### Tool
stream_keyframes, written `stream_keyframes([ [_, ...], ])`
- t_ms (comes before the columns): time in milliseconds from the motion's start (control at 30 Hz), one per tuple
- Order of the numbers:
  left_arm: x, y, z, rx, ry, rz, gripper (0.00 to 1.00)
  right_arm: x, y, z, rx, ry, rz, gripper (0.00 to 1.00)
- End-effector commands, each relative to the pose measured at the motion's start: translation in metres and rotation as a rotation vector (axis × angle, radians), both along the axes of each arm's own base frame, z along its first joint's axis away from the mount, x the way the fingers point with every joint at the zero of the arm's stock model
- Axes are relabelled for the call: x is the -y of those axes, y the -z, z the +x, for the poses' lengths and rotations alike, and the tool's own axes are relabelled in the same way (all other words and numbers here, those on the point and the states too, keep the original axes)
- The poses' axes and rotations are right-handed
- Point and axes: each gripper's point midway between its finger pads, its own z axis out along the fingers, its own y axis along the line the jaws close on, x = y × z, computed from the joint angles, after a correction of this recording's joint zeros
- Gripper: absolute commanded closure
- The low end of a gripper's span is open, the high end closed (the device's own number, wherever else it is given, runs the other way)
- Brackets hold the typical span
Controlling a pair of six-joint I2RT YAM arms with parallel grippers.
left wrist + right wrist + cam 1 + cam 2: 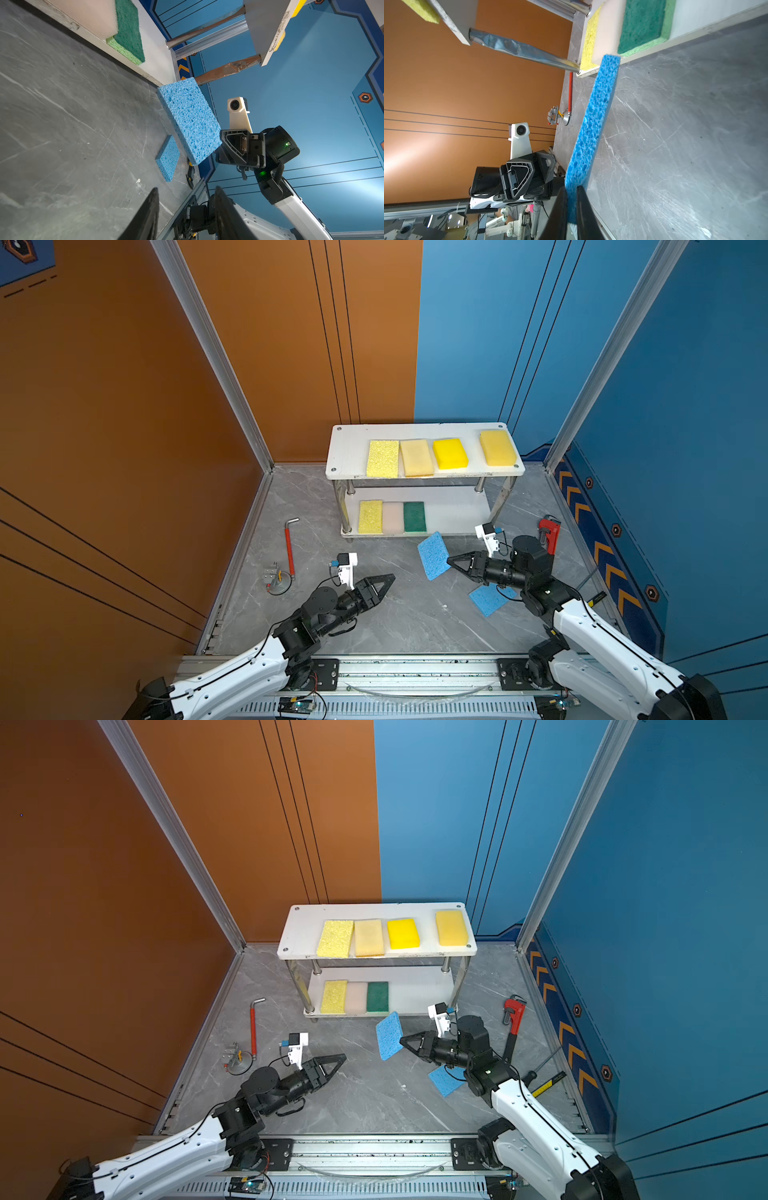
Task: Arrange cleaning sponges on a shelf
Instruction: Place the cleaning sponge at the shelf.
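Note:
The shelf (347, 448) stands at the back, with several yellow cleaning sponges (450, 453) on its top board. Its lower board (457, 510) carries a pale-yellow (370, 516), a pinkish (392, 517) and a dark green sponge (414, 516) side by side. My right gripper (451, 561) (572, 190) is shut on the near edge of a thin blue sponge (433, 556) (596, 116), held above the floor just in front of the lower board. A second blue sponge (490, 599) (168, 158) lies flat under the right arm. My left gripper (390, 578) (187, 190) is open and empty, to the left of the held sponge.
A red hex key (289, 547) and a small metal clamp (274, 578) lie on the floor at the left. A red pipe wrench (549, 533) lies at the right, by the blue wall. The right part of the lower board is bare.

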Motion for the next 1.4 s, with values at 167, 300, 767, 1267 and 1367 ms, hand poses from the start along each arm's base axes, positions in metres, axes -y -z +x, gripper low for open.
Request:
stream_keyframes([
  [167, -0.009, 0.038, 0.0, -0.093, -0.021, 0.151, 0.57, 0.028, -0.017, 0.027, 0.113, 0.184, 0.0, 0.88],
  [300, -0.009, 0.058, -0.004, -0.159, -0.012, 0.243, 0.57, 0.038, -0.018, 0.045, 0.153, 0.265, -0.021, 0.88],
  [767, -0.022, 0.082, -0.017, -0.203, -0.006, 0.288, 0.57, 0.037, 0.021, 0.11, 0.152, 0.303, -0.159, 0.88],
  [1267, -0.045, 0.09, -0.024, -0.23, -0.052, 0.27, 0.56, 0.04, 0.059, 0.144, 0.065, 0.372, -0.198, 0.89],
  [1367, -0.045, 0.09, -0.025, -0.231, -0.049, 0.271, 0.56, 0.04, 0.062, 0.149, 0.061, 0.379, -0.201, 0.88],
])
